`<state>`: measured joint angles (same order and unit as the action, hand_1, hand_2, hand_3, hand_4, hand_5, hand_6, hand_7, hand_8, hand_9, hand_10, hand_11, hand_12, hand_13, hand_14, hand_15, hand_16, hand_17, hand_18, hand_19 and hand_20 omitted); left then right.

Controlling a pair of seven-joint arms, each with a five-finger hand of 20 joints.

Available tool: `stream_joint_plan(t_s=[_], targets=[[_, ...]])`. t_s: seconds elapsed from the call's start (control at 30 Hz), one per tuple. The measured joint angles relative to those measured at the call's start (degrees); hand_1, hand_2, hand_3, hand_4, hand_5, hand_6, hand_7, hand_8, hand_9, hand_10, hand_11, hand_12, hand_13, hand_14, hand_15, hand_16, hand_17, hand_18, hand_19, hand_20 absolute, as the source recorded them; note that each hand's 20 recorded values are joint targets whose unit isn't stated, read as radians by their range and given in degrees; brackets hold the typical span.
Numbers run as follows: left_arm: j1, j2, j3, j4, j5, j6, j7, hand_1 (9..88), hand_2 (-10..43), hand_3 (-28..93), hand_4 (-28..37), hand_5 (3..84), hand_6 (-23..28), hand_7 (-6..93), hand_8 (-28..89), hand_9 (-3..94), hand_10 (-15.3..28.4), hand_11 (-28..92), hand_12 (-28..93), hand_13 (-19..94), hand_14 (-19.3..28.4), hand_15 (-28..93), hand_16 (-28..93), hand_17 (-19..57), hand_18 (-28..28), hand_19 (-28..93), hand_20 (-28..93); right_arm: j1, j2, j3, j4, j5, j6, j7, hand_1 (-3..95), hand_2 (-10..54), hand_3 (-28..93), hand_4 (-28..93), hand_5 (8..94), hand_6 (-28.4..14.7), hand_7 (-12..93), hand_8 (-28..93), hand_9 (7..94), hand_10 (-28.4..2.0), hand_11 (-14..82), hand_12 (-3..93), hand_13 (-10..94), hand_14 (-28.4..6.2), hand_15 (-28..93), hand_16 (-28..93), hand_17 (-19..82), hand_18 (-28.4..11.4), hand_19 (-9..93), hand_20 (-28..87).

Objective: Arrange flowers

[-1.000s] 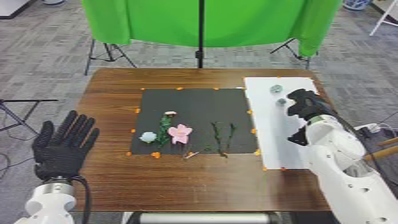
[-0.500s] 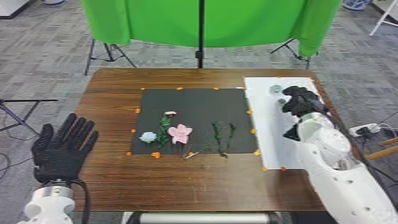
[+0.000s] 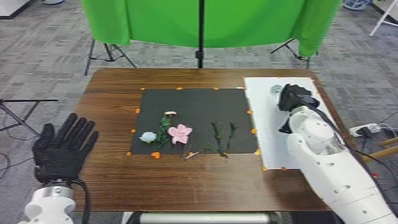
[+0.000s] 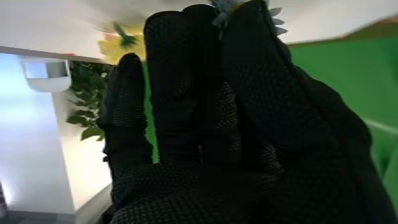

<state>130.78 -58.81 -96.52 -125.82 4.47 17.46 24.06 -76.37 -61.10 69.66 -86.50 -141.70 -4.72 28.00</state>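
My right hand (image 3: 296, 96) is over the upper part of the white mat, its fingers partly curled, close beside a small pale green flower (image 3: 276, 89). In the right wrist view, the hand (image 4: 191, 115) has its fingertips close to a blue-grey flower (image 4: 278, 22); whether they touch cannot be told. A yellow flower (image 4: 115, 49) appears past a fingertip. On the black mat lie a pink flower (image 3: 179, 133), a white flower (image 3: 148, 136) with green leaves (image 3: 165, 122), and two thin green stems (image 3: 217, 132). My left hand (image 3: 60, 150) is open, left of the mat.
The black mat (image 3: 191, 102) and white mat (image 3: 277, 155) lie side by side on the brown table (image 3: 213, 187), with orange tape bits along their edges. A green cloth (image 3: 151, 22) hangs on stands beyond the table.
My right hand has moved left over the white mat and now covers the small greenish item that showed beside it earlier. The left hand and the flowers on the black mat are unchanged.
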Motion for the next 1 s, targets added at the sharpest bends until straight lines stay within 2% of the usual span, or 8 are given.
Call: stream_joint_plan(t_s=[0.13, 0.33, 0.43, 0.53, 0.8, 0.87, 0.93, 1.0], targets=[[0.1, -0.02, -0.16, 0.0, -0.5, -0.05, 0.0, 24.2, 12.3, 74, -28.3, 43.4, 9.5, 7.5, -9, 36.9, 13.9, 16, 10, 30, 12.8, 19, -2, -5.4, 12.9, 30, 13, -2.8, 0.8, -0.8, -4.3, 0.6, 4.5, -0.3, 63.9, -9.5, 64, -28, 73.7, 1.5, 27, -2, 81.7, -9.4, 7.6, 37.0, 65, -6.9, 42, 43, 27, -18.0, 76, 42], [0.8, -0.01, -0.45, -0.07, -1.61, -0.11, 0.04, 24.3, 12.4, 74, -28.3, 43.6, 9.7, 7.4, -9, 37.0, 14.3, 16, 10, 30, 13.2, 20, -1, -5.5, 12.9, 30, 13, -6.6, 1.7, -3.1, -15.1, 2.4, 3.9, -3.9, 63.6, -9.5, 66, -28, 72.6, 0.8, 23, -2, 80.1, -9.5, 6.8, 36.2, 64, -6.8, 42, 42, 27, -18.1, 75, 42], [1.3, 0.02, -0.48, -0.2, -2.34, -0.18, -0.03, 24.4, 12.5, 74, -28.3, 43.7, 9.9, 7.4, -9, 37.0, 14.8, 17, 10, 30, 13.4, 20, -1, -5.7, 13.0, 31, 13, -6.3, 1.4, -6.3, -18.8, 2.5, 1.2, -7.6, 63.5, -9.5, 66, -28, 71.8, 0.6, 22, -2, 79.3, -9.6, 6.5, 35.9, 64, -6.7, 42, 42, 27, -18.1, 75, 42], [1.9, 0.03, -0.56, -0.34, -2.64, -0.18, -0.03, 24.6, 12.5, 75, -28.3, 43.9, 10.1, 7.4, -9, 36.9, 14.9, 17, 10, 30, 13.9, 21, -1, -6.0, 13.1, 31, 13, -4.9, -0.3, -10.0, -19.6, 2.2, -1.9, -10.7, 63.6, -9.5, 66, -28, 71.3, 0.3, 22, -2, 78.8, -9.7, 6.3, 35.5, 63, -6.7, 42, 42, 27, -18.1, 75, 42], [1.4, 0.16, -0.42, -0.26, -2.78, -0.25, -0.35, 24.8, 12.7, 75, -28.3, 44.4, 10.5, 7.3, -9, 37.4, 15.6, 17, 10, 30, 14.5, 21, -2, -6.5, 13.3, 31, 13, -5.3, -7.9, -12.9, -20.4, 1.3, -10.8, -10.9, 64.0, -9.5, 65, -28, 71.3, -0.1, 22, -3, 78.5, -10.1, 6.3, 34.8, 63, -7.0, 42, 42, 26, -18.5, 75, 42], [1.2, 0.23, -0.5, -0.27, -3.45, -0.27, -0.34, 24.8, 12.7, 74, -28.3, 44.5, 10.6, 7.3, -9, 37.6, 15.6, 17, 10, 30, 14.5, 21, -2, -6.5, 13.3, 31, 13, -5.4, -8.1, -13.4, -21.1, 1.3, -13.0, -10.9, 63.8, -9.5, 65, -28, 71.1, -0.2, 21, -3, 77.9, -10.2, 5.9, 34.4, 62, -7.1, 42, 42, 26, -18.6, 75, 42], [1.1, 0.32, -0.65, -0.28, -4.64, -0.31, -0.29, 24.8, 12.7, 74, -28.3, 44.7, 10.7, 7.2, -9, 37.7, 15.7, 17, 10, 30, 14.5, 22, -2, -6.4, 13.3, 31, 13, -5.4, -8.1, -13.6, -21.4, 1.3, -14.6, -10.9, 63.4, -9.5, 64, -28, 70.1, -0.4, 21, -3, 77.2, -10.2, 5.6, 33.9, 62, -7.2, 41, 41, 26, -18.8, 75, 42], [1.1, 0.42, -0.82, -0.29, -5.17, -0.32, -0.27, 24.8, 12.8, 74, -28.3, 44.7, 10.6, 7.3, -9, 37.7, 15.6, 17, 10, 30, 14.5, 22, -2, -6.5, 13.3, 31, 13, -5.4, -8.0, -13.8, -21.6, 1.3, -15.4, -10.9, 63.1, -9.5, 63, -28, 68.5, -0.2, 18, -3, 74.7, -10.7, 8.7, 30.4, 61, -7.4, 42, 41, 25, -19.0, 75, 42]])
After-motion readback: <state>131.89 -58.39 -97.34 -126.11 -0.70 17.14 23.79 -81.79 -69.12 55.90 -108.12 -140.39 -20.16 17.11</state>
